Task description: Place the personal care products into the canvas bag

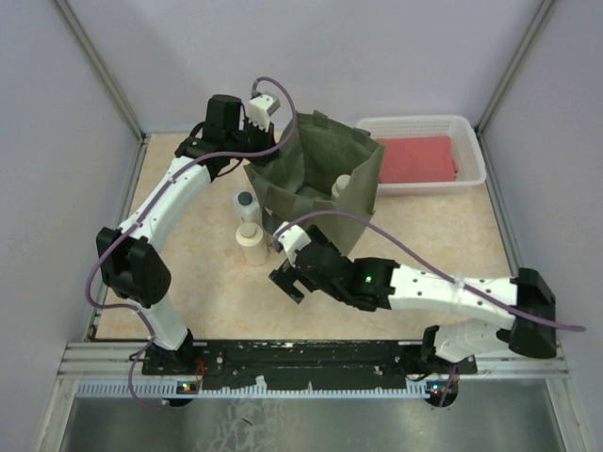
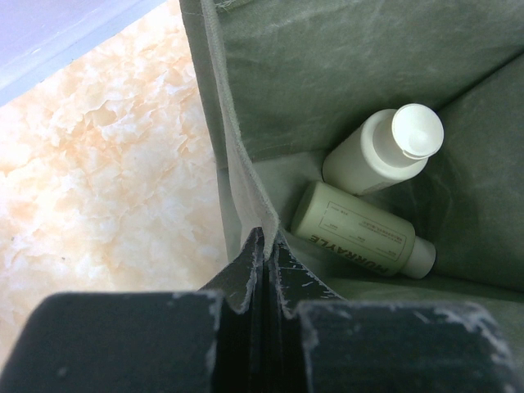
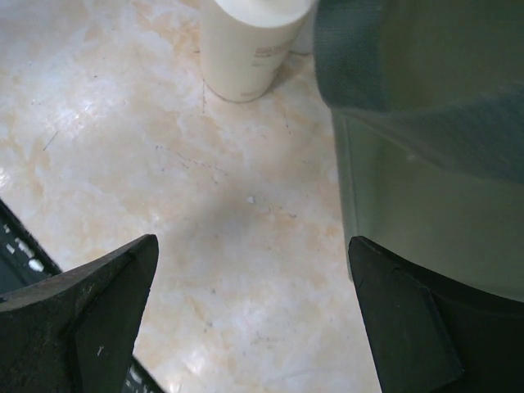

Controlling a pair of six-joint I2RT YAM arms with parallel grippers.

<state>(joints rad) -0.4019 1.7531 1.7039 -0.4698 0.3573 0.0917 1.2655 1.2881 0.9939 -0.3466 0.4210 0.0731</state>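
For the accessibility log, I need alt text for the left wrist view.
The left gripper is shut on the rim of an olive-green canvas bag standing on a beige marbled table. Inside the bag are a white plastic bottle with a round white cap and a pale yellowish cylindrical bottle lying on its side.

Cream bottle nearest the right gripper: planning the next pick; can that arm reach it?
Probably yes: the right gripper is open, with only bare table between it and the cream bottle.

Two bottles [image 2: 372,155] in the canvas bag [image 1: 283,186], two bottles [image 1: 252,242] left of it.
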